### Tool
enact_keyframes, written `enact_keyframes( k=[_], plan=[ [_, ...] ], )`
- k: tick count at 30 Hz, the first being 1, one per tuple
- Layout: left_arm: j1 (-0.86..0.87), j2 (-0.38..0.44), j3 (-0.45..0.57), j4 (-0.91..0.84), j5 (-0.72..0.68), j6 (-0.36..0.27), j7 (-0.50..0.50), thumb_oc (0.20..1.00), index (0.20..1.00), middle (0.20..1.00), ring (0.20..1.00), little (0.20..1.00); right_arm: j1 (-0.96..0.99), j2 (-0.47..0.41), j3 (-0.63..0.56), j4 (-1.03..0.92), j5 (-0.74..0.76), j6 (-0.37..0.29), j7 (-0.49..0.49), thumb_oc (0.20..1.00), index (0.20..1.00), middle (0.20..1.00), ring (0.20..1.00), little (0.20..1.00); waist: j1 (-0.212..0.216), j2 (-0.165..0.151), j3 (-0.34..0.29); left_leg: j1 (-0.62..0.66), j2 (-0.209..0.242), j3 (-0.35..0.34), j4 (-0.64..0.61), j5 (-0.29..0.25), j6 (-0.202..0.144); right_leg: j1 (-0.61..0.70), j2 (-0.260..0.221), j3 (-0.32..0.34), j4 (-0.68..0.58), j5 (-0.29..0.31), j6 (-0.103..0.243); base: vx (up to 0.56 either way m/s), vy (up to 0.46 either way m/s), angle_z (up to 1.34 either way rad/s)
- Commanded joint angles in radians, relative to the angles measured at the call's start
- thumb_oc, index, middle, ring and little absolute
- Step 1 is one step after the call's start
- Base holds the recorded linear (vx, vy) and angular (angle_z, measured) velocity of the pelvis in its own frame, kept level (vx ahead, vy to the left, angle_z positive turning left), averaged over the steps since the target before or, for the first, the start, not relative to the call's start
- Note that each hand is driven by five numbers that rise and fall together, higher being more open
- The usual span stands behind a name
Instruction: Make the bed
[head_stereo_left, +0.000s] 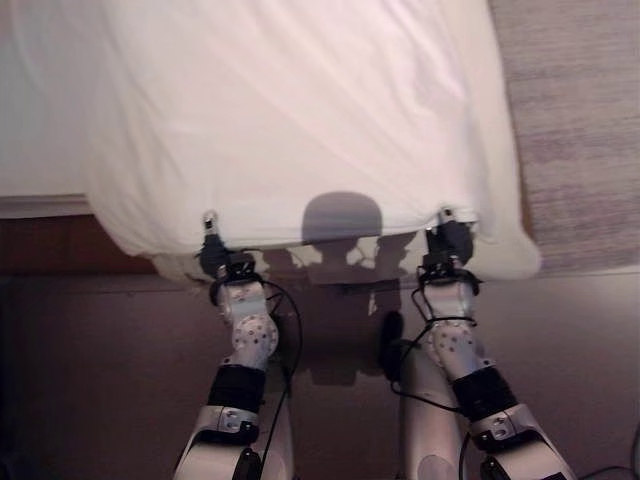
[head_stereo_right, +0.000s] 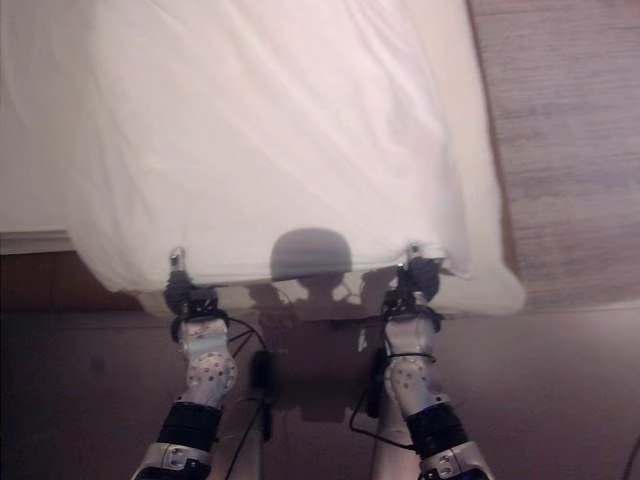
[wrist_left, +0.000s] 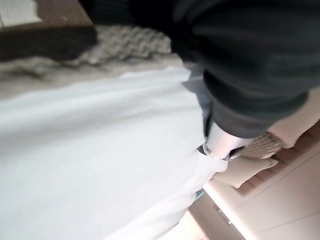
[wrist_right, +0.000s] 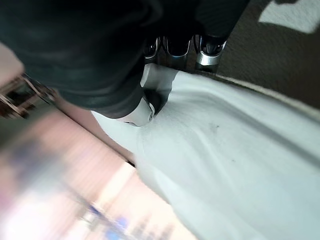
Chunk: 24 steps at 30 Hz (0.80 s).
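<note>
A white duvet (head_stereo_left: 290, 110) lies spread over the bed, its near edge hanging toward me. My left hand (head_stereo_left: 214, 256) grips that near edge at the left, fingers and thumb curled on the white cloth (wrist_left: 100, 165). My right hand (head_stereo_left: 447, 240) holds the same edge at the right. In the right wrist view its fingers (wrist_right: 206, 52) and thumb pinch the cloth (wrist_right: 230, 165). The edge runs taut between the two hands.
The bed's white mattress side (head_stereo_left: 40, 205) shows at the left over a dark wooden base (head_stereo_left: 50, 245). A grey woven rug (head_stereo_left: 580, 120) lies to the right of the bed. Dark floor (head_stereo_left: 100, 380) spreads below the bed's foot.
</note>
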<state>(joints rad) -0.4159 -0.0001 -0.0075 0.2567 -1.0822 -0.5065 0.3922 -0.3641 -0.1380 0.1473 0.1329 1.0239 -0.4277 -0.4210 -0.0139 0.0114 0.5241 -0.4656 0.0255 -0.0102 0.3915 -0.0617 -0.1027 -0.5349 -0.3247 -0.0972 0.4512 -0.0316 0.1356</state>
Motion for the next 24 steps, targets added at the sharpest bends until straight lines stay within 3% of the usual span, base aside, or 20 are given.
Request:
enact_keyframes(
  k=[1, 3, 6, 7, 8, 9, 11, 12, 15, 20, 24],
  plan=[
    [0.122, 0.184, 0.218, -0.099, 0.034, -0.151, -0.010, 0.200, 0.200, 0.200, 0.200, 0.200, 0.120, -0.066, -0.236, -0.026, -0.052, -0.137, -0.037, 0.200, 0.200, 0.200, 0.200, 0.200, 0.004, 0.021, -0.121, -0.080, -0.099, 0.010, 0.129, -0.097, 0.089, 0.161, -0.102, 0.154, -0.420, 0.307, 0.054, 0.10, 0.474, 0.23],
    [0.130, 0.195, 0.209, -0.102, 0.051, -0.143, -0.017, 0.200, 0.200, 0.200, 0.200, 0.200, 0.127, -0.064, -0.231, -0.027, -0.051, -0.137, -0.037, 0.200, 0.200, 0.200, 0.200, 0.200, 0.003, 0.023, -0.131, -0.082, -0.119, 0.007, 0.130, -0.105, 0.105, 0.166, -0.098, 0.163, -0.430, 0.297, 0.046, 0.07, 0.405, -0.09],
    [0.188, 0.202, 0.235, -0.138, 0.082, -0.115, -0.010, 0.200, 0.200, 0.200, 0.200, 0.200, 0.140, -0.051, -0.200, -0.023, -0.044, -0.115, -0.007, 0.200, 0.200, 0.200, 0.200, 0.200, 0.009, 0.016, -0.135, -0.025, -0.148, 0.036, 0.036, -0.076, 0.130, 0.100, 0.014, 0.060, -0.301, 0.163, 0.004, 0.01, 0.455, -0.15],
    [0.189, 0.199, 0.235, -0.148, 0.082, -0.110, -0.008, 0.200, 0.200, 0.200, 0.200, 0.200, 0.143, -0.045, -0.194, -0.025, -0.039, -0.111, 0.004, 0.200, 0.200, 0.200, 0.200, 0.200, 0.010, 0.011, -0.131, -0.016, -0.155, 0.045, 0.015, -0.065, 0.133, 0.084, 0.053, 0.031, -0.264, 0.141, -0.004, -0.09, 0.271, -0.28],
    [0.190, 0.193, 0.231, -0.160, 0.101, -0.093, 0.001, 0.200, 0.200, 0.200, 0.200, 0.200, 0.147, -0.046, -0.173, -0.019, -0.032, -0.108, 0.026, 0.200, 0.200, 0.200, 0.200, 0.200, 0.014, -0.007, -0.116, 0.028, -0.167, 0.062, -0.052, -0.048, 0.136, 0.044, 0.164, -0.023, -0.135, 0.073, -0.024, -0.08, 0.196, -0.34],
    [0.190, 0.193, 0.232, -0.161, 0.103, -0.093, 0.003, 0.200, 0.200, 0.200, 0.200, 0.200, 0.146, -0.046, -0.173, -0.018, -0.031, -0.108, 0.028, 0.200, 0.200, 0.200, 0.200, 0.200, 0.014, -0.010, -0.118, 0.027, -0.170, 0.064, -0.057, -0.041, 0.137, 0.039, 0.161, -0.021, -0.134, 0.075, -0.025, -0.04, 0.146, -0.33],
    [0.199, 0.191, 0.231, -0.167, 0.123, -0.087, 0.005, 0.200, 0.200, 0.200, 0.200, 0.200, 0.164, -0.049, -0.156, -0.020, -0.020, -0.103, 0.056, 0.200, 0.200, 0.200, 0.200, 0.200, 0.009, -0.024, -0.122, 0.066, -0.176, 0.071, -0.117, -0.021, 0.135, 0.043, 0.232, -0.021, -0.137, 0.056, -0.034, 0.01, 0.057, -0.20],
    [0.200, 0.191, 0.231, -0.167, 0.123, -0.087, 0.005, 0.200, 0.200, 0.200, 0.200, 0.200, 0.164, -0.049, -0.156, -0.020, -0.019, -0.103, 0.057, 0.200, 0.200, 0.200, 0.200, 0.200, 0.010, -0.024, -0.121, 0.069, -0.176, 0.072, -0.119, -0.020, 0.135, 0.045, 0.232, -0.021, -0.138, 0.056, -0.034, 0.01, 0.017, -0.27],
    [0.202, 0.181, 0.216, -0.174, 0.137, -0.078, 0.000, 0.200, 0.200, 0.200, 0.200, 0.200, 0.188, -0.062, -0.138, -0.022, -0.026, -0.090, 0.071, 0.200, 0.200, 0.200, 0.200, 0.200, 0.009, -0.028, -0.129, 0.102, -0.178, 0.079, -0.182, 0.004, 0.130, 0.057, 0.306, 0.034, -0.169, 0.052, -0.042, 0.00, -0.062, -0.28],
    [0.227, 0.141, 0.197, -0.158, 0.090, -0.069, -0.037, 0.200, 0.200, 0.200, 0.200, 0.200, 0.206, -0.089, -0.141, -0.010, -0.013, -0.087, 0.081, 0.200, 0.200, 0.200, 0.200, 0.200, 0.017, -0.008, -0.149, 0.102, -0.151, 0.095, -0.156, 0.004, 0.120, 0.100, 0.310, 0.033, -0.201, 0.043, -0.060, 0.01, -0.157, -0.07],
    [0.231, 0.114, 0.169, -0.153, 0.074, -0.051, -0.060, 0.200, 0.200, 0.200, 0.200, 0.200, 0.213, -0.092, -0.144, -0.007, 0.034, -0.099, 0.092, 0.200, 0.200, 0.200, 0.200, 0.200, 0.026, -0.019, -0.131, 0.055, -0.143, 0.078, -0.047, 0.027, 0.070, 0.134, 0.286, -0.005, -0.208, 0.018, -0.084, -0.01, -0.184, 0.30]
  ],
)
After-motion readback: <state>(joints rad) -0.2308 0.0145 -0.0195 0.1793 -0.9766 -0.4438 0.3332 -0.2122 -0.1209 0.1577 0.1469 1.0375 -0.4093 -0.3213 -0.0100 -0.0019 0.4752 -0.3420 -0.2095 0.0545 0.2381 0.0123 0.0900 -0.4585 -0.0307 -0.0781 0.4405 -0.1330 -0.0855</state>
